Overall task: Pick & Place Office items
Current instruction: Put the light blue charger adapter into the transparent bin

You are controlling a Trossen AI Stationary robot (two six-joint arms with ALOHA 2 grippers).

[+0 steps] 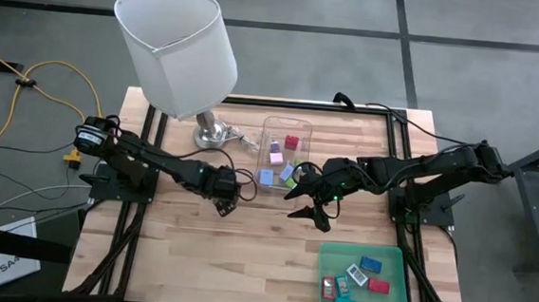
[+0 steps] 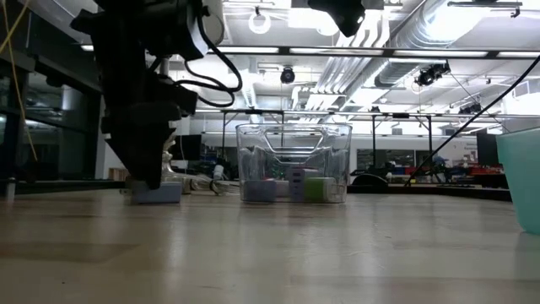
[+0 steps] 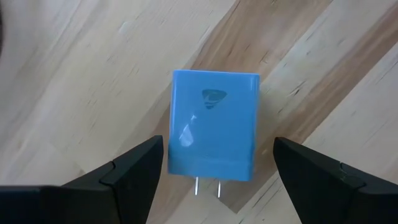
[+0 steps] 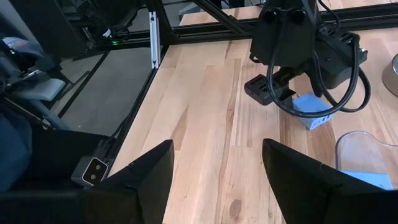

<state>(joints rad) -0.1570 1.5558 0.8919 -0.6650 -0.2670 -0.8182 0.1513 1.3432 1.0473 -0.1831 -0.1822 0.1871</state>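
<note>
High view first: a big white lamp (image 1: 176, 49) stands at the back left of the wooden table (image 1: 177, 249). The left gripper (image 1: 227, 201) is down near the middle, fingers spread wide with nothing pinched. Its wrist view shows a blue plug-shaped block (image 3: 214, 134) lying flat on the wood between the two fingers (image 3: 134, 171), with a gap on each side. Right of that sits the clear plastic box (image 1: 284, 144), with pink, red, purple and green pieces inside, and a light blue piece (image 1: 266, 177) at its near edge. Next comes the right gripper (image 1: 311, 209), hanging over bare wood just in front of the box, also spread and empty. Far right at the front, the green tray (image 1: 390, 264) holds the remaining office items (image 1: 356, 279): red, blue, teal and white blocks lying close together.
</note>
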